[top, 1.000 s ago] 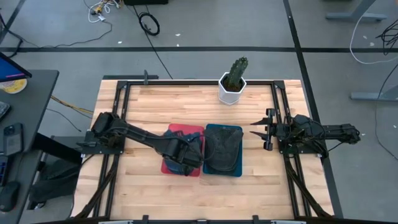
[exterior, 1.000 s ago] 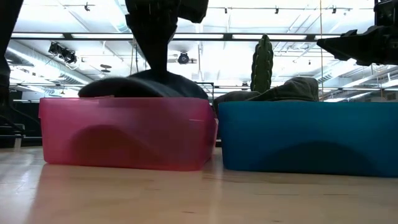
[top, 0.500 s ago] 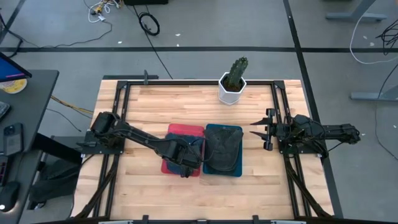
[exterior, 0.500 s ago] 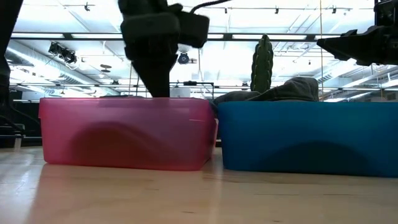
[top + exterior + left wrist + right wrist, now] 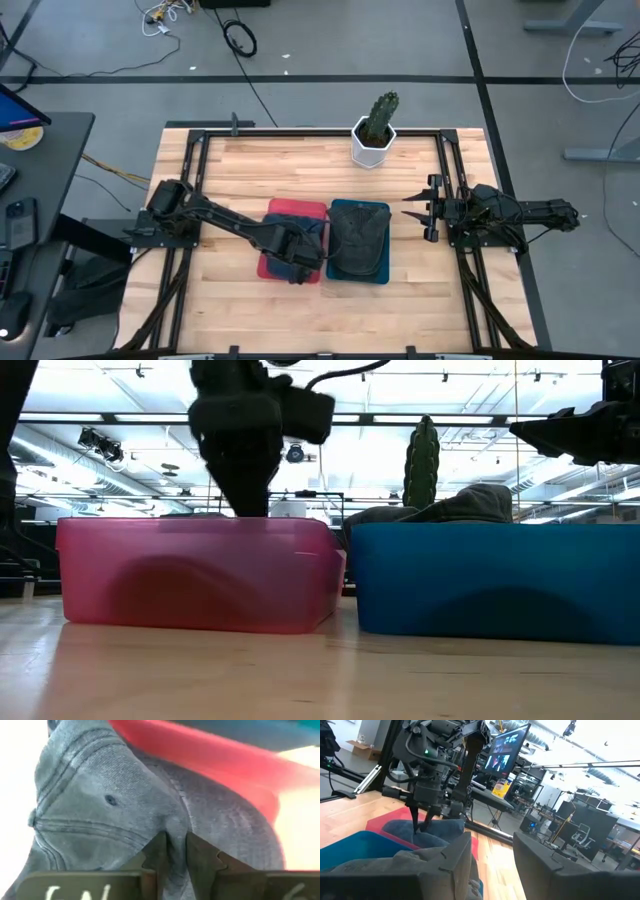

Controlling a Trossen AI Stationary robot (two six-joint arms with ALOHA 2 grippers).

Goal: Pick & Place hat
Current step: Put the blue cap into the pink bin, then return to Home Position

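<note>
A blue-grey denim hat (image 5: pixel 100 805) lies in the red bin (image 5: pixel 290 205) at the table's middle, its crown up. My left gripper (image 5: pixel 300 265) reaches down into that bin and is opening on the hat (image 5: pixel 305 240). In the low view the arm (image 5: pixel 245 460) drops behind the bin's wall (image 5: pixel 200 570), which hides the hat. My right gripper (image 5: pixel 410 205) waits open at the table's right edge, level, touching nothing. My left gripper (image 5: pixel 176 852) has a raised fold of the hat's crown (image 5: pixel 176 832) between its two fingers, beside a seam. The fingers come from above, steeply slanted down. The hat rests in the red bin, and the cloth is slack around the fold.
Right beside the red bin stands a blue bin (image 5: pixel 360 207) holding a dark grey hat (image 5: pixel 358 245) that rises above its rim (image 5: pixel 470 505). A cactus in a white pot (image 5: pixel 378 125) stands at the far edge. Bare wood lies near and left.
My left gripper has gone down into the red bin with the hat. The hat's crown, which showed above the bin's rim in the low view, has sunk below it. The right arm has kept still.
</note>
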